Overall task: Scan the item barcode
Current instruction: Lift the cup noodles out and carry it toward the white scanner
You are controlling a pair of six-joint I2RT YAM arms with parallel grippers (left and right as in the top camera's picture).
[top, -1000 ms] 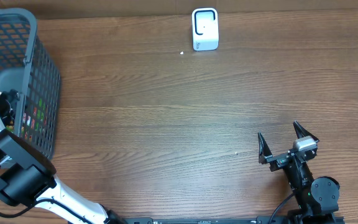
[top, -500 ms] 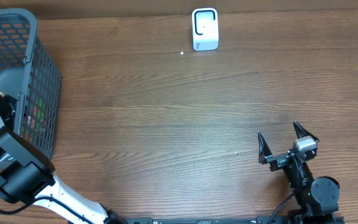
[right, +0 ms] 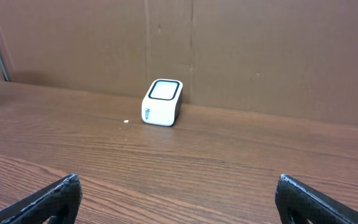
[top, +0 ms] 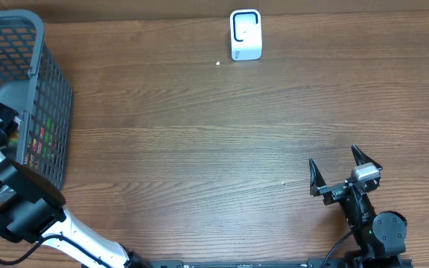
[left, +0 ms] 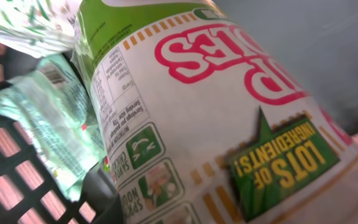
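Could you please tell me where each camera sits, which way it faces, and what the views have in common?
Overhead: above the table, looking straight down on the basket, scanner, left arm and open right gripper.
Left wrist: inside the basket, close against a noodle cup and green packets; none of its own fingers show.
Right wrist: low over the table, facing the scanner and back wall; its fingertips frame the bottom corners.
Shared: overhead and right wrist both show the scanner.

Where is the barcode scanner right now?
Overhead, the barcode scanner stands at the far edge of the table, near its middle, a white speck just left of it.
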